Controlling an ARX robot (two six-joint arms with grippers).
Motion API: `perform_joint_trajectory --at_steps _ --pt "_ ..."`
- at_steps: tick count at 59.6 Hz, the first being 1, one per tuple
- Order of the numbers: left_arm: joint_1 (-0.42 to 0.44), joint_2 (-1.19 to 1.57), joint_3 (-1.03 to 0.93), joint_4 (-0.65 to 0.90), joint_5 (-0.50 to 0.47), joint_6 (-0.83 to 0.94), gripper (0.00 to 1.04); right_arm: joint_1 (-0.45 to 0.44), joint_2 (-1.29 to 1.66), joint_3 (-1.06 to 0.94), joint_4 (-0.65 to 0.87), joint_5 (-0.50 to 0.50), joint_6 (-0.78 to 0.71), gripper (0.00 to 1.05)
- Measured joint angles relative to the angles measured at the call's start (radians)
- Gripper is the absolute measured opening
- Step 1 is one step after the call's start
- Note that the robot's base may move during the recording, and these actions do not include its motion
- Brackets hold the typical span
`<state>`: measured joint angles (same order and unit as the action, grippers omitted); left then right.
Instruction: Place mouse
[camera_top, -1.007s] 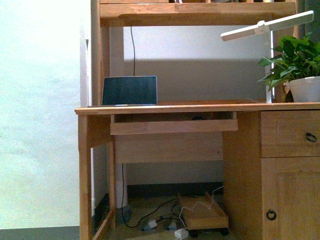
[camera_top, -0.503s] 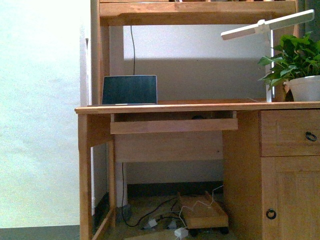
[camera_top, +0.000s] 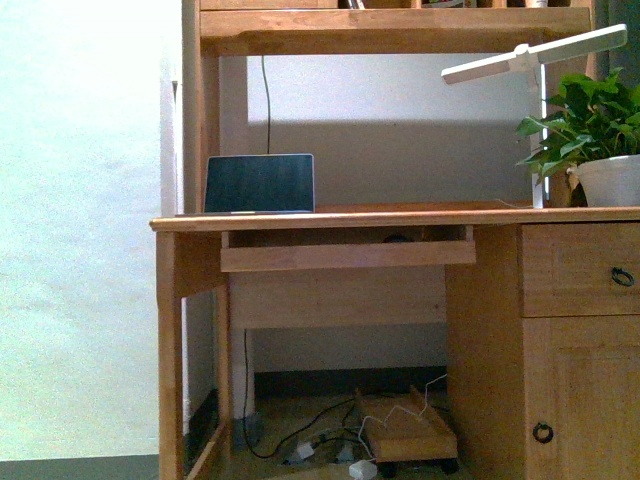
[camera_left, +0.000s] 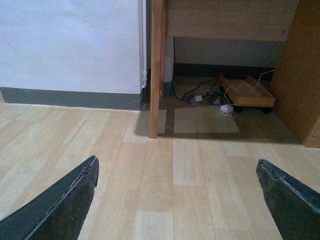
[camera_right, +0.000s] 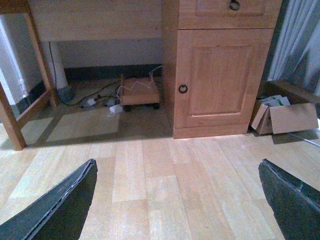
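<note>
Since half a second ago, the whole desk has slid a touch lower in your front view; the things on it sit as they did.

Your mouse (camera_top: 397, 238) shows only as a small dark hump in the slot between the counter (camera_top: 400, 214) and the front rail of the pull-out tray (camera_top: 347, 254), right of the tray's middle. So little of it clears the rail that you cannot tell which way it points or how its long axis runs.

It is well apart from both arms. Your left fingers (camera_left: 65, 205) are spread wide with nothing between them, hanging over the plank floor (camera_left: 200, 190) in front of the desk's left leg. Your right fingers (camera_right: 65, 205) are spread just as wide and equally empty, over the floor facing the cabinet door (camera_right: 220, 80) — the mouse lies higher, up under the counter.

On the counter, the laptop (camera_top: 259, 183) stands open at the left, and the potted plant (camera_top: 600, 150) stands at the right beside the white lamp (camera_top: 535, 55).
</note>
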<state>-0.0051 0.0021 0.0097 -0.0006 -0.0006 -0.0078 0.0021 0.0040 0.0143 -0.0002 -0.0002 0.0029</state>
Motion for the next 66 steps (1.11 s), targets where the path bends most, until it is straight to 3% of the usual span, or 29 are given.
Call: perform_joint_trajectory --at_steps 66 --pt "0.0 0.0 0.0 0.0 0.0 0.0 0.97 0.0 0.0 0.0 0.0 0.0 0.0 0.97"
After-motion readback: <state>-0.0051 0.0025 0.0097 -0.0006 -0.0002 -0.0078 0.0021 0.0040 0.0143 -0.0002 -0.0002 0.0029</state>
